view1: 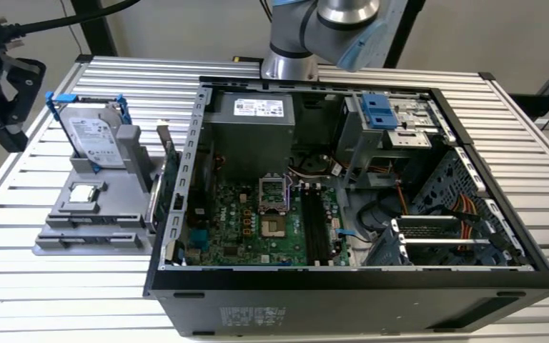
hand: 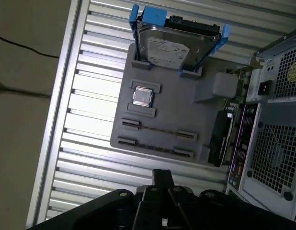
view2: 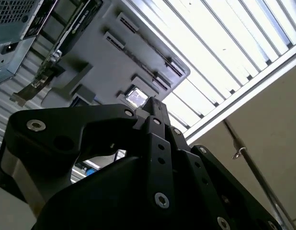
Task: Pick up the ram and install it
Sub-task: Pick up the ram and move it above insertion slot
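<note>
WORKSHOP: The claw (hand: 162, 175), fingers together and holding nothing, hangs over a grey tray (hand: 186, 110) on the slatted worktop (hand: 90, 105). In the exterior view the tray lies at nine o'clock of the open case (view1: 351, 300). The ram (hand: 158, 130) appears to stand on edge in a tray slot, showing as a thin line between two end holders. The pick is not yet made. A clean grasp likely needs parted fingers squared to the stick's flat faces at mid-length, then a straight lift.

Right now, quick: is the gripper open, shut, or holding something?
Gripper: shut, with nothing between its fingers in both wrist views.
</note>
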Robot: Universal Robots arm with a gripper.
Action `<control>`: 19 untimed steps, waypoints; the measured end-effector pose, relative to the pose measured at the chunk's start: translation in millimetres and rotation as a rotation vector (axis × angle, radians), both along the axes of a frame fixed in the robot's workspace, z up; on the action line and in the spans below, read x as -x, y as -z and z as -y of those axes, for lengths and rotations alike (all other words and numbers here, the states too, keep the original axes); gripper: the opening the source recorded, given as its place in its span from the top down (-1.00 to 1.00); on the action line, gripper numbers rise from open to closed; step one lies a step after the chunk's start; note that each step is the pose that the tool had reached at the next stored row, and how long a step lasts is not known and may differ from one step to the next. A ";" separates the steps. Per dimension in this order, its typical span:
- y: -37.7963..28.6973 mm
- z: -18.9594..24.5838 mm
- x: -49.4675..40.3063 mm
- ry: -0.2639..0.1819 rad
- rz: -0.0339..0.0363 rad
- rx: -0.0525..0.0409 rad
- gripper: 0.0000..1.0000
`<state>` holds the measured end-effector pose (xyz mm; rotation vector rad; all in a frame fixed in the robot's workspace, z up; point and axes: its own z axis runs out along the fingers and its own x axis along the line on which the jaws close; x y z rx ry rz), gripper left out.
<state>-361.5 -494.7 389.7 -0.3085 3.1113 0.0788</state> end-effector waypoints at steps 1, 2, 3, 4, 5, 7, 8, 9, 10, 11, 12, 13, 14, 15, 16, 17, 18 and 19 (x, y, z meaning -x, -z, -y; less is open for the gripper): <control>0.0 0.0 0.0 -0.006 0.0000 0.0000 1.00; 0.0 0.0 0.0 -0.012 0.0001 -0.0001 1.00; 0.0 0.0 0.0 -0.018 0.0001 0.0000 1.00; 0.0 0.0 0.0 -0.023 0.0000 0.0000 1.00; 0.0 0.0 0.0 -0.029 0.0000 0.0000 1.00; 0.0 0.0 0.0 -0.040 0.0001 0.0000 1.00; 0.0 0.0 0.0 -0.046 0.0000 0.0000 1.00; 0.0 0.0 0.0 -0.051 0.0001 0.0000 1.00; 0.0 0.0 0.0 -0.056 0.0001 0.0000 1.00; 0.0 0.0 0.0 -0.061 0.0000 0.0000 1.00; 0.0 0.0 0.0 -0.067 0.0000 0.0000 1.00; 0.0 0.0 0.0 -0.072 0.0000 0.0000 1.00; 0.0 0.0 0.0 -0.077 0.0000 0.0000 1.00; 0.0 0.0 0.0 -0.082 0.0001 0.0000 1.00; 0.0 0.0 0.0 -0.086 0.0001 0.0000 1.00; 0.0 0.0 0.0 -0.090 0.0001 0.0000 1.00; 0.0 0.0 0.0 -0.093 0.0001 0.0000 1.00; 0.0 0.0 0.0 -0.095 0.0001 0.0000 1.00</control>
